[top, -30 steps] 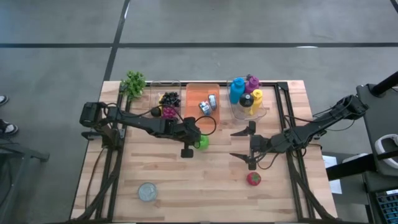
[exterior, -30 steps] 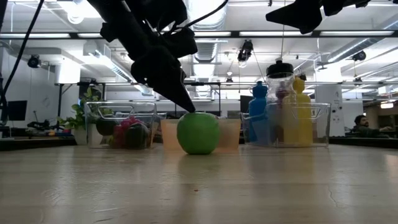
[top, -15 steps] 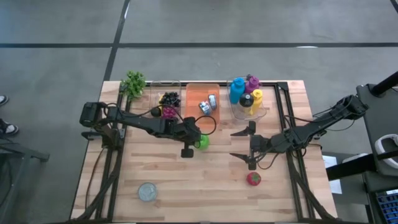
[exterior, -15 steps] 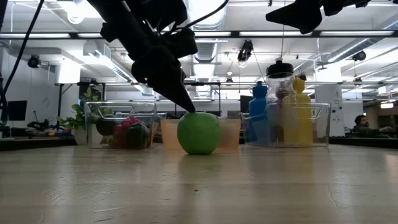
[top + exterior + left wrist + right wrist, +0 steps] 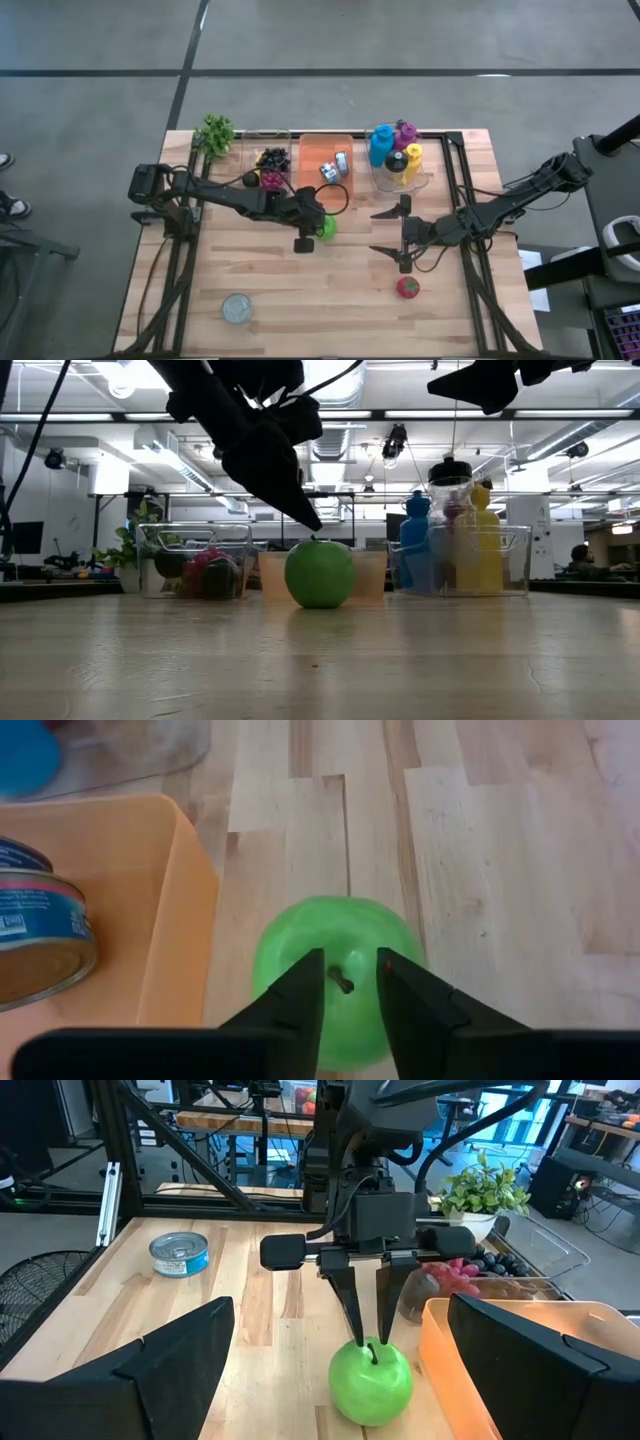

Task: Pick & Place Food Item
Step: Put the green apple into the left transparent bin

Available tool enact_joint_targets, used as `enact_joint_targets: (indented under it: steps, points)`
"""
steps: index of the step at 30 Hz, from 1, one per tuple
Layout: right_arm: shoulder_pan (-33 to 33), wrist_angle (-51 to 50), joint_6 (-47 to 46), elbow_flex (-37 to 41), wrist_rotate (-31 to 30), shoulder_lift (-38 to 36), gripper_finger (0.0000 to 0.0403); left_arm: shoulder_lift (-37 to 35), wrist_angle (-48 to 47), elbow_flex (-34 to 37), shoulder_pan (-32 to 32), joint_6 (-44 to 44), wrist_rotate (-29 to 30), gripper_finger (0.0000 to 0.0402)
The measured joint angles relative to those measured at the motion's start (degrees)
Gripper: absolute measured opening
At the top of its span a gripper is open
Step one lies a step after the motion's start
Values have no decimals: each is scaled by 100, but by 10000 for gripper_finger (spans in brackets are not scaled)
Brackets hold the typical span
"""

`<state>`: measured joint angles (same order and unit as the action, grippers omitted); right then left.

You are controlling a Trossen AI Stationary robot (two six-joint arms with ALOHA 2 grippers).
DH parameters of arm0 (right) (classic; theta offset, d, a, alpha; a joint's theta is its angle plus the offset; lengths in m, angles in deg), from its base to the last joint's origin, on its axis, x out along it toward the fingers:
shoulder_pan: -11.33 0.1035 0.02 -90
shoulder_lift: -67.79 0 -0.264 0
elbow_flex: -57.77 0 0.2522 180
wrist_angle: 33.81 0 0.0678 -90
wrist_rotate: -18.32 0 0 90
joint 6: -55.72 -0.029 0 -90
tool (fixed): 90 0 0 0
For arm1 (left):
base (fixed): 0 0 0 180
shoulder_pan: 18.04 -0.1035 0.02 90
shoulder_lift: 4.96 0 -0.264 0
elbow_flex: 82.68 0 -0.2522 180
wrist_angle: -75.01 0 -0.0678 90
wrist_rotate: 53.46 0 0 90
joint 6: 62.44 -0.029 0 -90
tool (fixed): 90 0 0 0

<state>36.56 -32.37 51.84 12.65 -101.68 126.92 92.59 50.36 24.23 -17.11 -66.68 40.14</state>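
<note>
A green apple (image 5: pixel 327 226) rests on its underside on the wooden table (image 5: pixel 300 290), just in front of the orange bin (image 5: pixel 325 160). My left gripper (image 5: pixel 348 962) is open. It slants down from the table's left onto the apple's top, one finger on each side of the stem (image 5: pixel 342 982). In the low view the fingertips (image 5: pixel 314 527) are right at the apple's top (image 5: pixel 319 541). My right gripper (image 5: pixel 377 232) hangs wide open above the table, right of the apple, holding nothing. My left gripper has its two fingers (image 5: pixel 366 1320) on either side of the apple's stem with a gap to it. They come slanting down from the table's left. Whether the tips touch the apple's top I cannot tell. The apple sits upright on the table.
A red strawberry (image 5: pixel 407 288) lies near the front right and a tin can (image 5: pixel 237 308) near the front left. Along the far edge stand a plant (image 5: pixel 215 133), a clear bin of grapes (image 5: pixel 271 166), the orange bin with two cans, and a clear bin of bottles (image 5: pixel 396 155).
In the low view my left gripper's fingertips have risen a little from the apple's top. The apple has stayed in place on the table.
</note>
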Motion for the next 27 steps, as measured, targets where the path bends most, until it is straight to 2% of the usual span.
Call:
enact_joint_targets:
  steps: [16,27]
  points:
    - [0,0,2,0,0,0,366,4,189,89,4,-28,0,109]
    - [-2,0,2,0,0,0,366,4,682,370,9,-26,1,108]
